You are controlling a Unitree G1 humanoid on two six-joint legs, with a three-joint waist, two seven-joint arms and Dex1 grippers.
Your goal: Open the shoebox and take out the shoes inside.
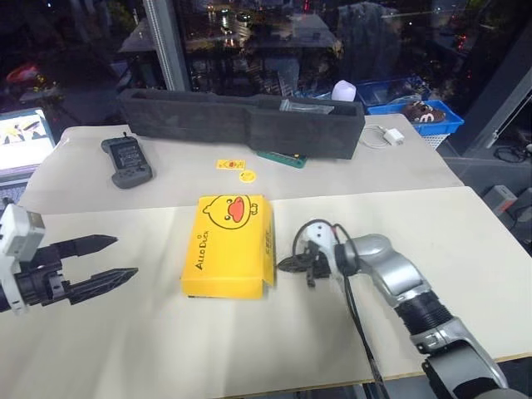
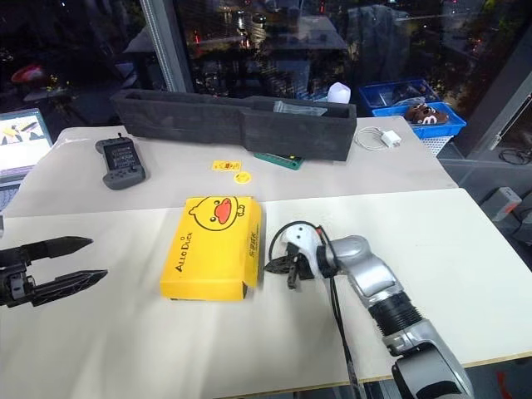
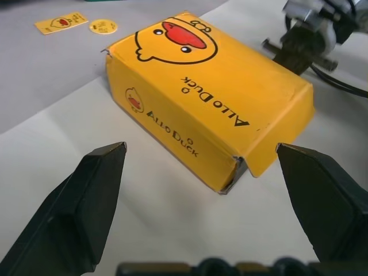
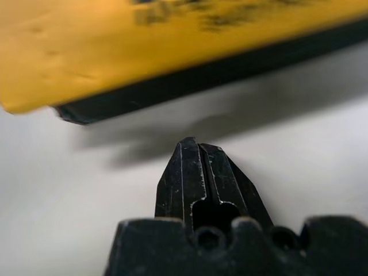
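Two grippers flank the closed shoebox [image 1: 229, 245]: left gripper [image 1: 116, 258] jaws apart, right gripper [image 1: 287, 264] jaws together just beside it.

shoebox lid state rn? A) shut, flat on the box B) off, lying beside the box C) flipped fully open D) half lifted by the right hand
A: the yellow lid sits flat on the shoebox, its flaps down over the black sides; the right hand, fingers shut, sits just beside the box's edge, not holding it.

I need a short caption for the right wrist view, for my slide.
Shut right gripper on the table, pointing at the lower edge of the closed yellow shoebox.
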